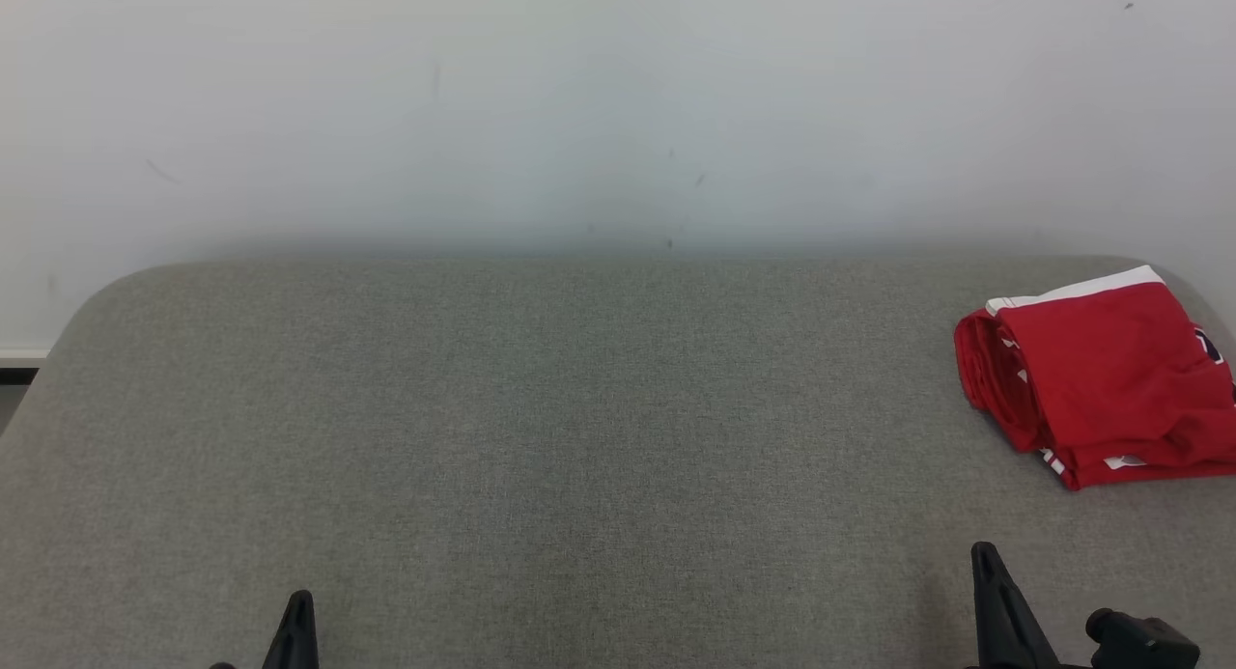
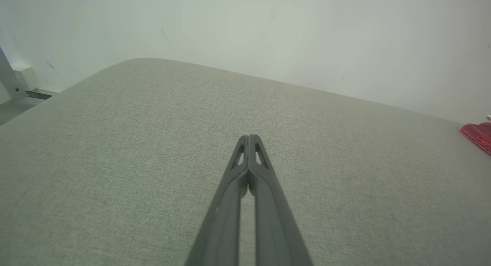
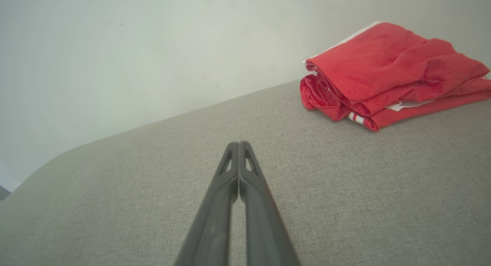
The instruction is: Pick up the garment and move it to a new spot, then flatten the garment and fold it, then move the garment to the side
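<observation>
A red fabric garment with white trim [image 1: 1101,379] lies folded in a compact bundle at the far right corner of the grey cloth-covered tabletop [image 1: 579,437]; the left gripper [image 1: 298,606] and right gripper [image 1: 985,558] are at the near edge, jaws together and empty; the task looks finished.

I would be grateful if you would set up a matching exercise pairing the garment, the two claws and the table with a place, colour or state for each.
Things:
1. garment
2. left claw
3. right claw
4. table

Places, colours or states:
A. grey, woven surface
B. shut, low at the right of the head view, nearer the garment
C. red with white trim, folded, at the far right
D. shut, low at the left of the head view

Pairs: 1-C, 2-D, 3-B, 4-A
</observation>
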{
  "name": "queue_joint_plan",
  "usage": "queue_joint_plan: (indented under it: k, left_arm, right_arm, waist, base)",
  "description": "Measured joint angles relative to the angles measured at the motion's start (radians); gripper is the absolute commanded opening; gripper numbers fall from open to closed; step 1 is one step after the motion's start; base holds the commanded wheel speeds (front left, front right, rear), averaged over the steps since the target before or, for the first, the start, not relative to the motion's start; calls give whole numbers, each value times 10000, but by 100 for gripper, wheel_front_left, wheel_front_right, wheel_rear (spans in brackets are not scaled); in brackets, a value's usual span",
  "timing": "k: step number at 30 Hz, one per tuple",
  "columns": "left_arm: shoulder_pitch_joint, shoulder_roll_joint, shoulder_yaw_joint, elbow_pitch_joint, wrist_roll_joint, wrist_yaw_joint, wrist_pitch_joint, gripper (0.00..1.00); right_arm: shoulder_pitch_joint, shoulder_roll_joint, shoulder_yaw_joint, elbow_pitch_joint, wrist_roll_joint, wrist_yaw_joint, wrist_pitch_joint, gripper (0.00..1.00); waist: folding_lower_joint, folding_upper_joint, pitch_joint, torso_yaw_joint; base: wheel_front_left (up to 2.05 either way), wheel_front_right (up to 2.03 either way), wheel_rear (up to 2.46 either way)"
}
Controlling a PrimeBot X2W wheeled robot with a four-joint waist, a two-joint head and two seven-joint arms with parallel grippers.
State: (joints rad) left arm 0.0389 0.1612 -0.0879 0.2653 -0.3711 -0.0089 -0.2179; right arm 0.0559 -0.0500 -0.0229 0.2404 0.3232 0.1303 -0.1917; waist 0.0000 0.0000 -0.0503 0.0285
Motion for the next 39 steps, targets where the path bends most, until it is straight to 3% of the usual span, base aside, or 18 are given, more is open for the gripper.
queue_joint_plan:
  k: [26, 39]
  left_arm:
    - [-653, -366, 184, 115, -4286, -384, 614, 0]
    - [-915, -531, 244, 167, -5902, -539, 848, 0]
  right_arm:
    - [-818, 6, -888, 337, 4234, -2, 1553, 0]
    - [-1216, 6, -1223, 445, 5841, -2, 2151, 0]
  waist:
    - [0, 0, 128, -66]
    - [1, 0, 190, -98]
  base:
    - [0, 0, 0]
    - [0, 0, 0]
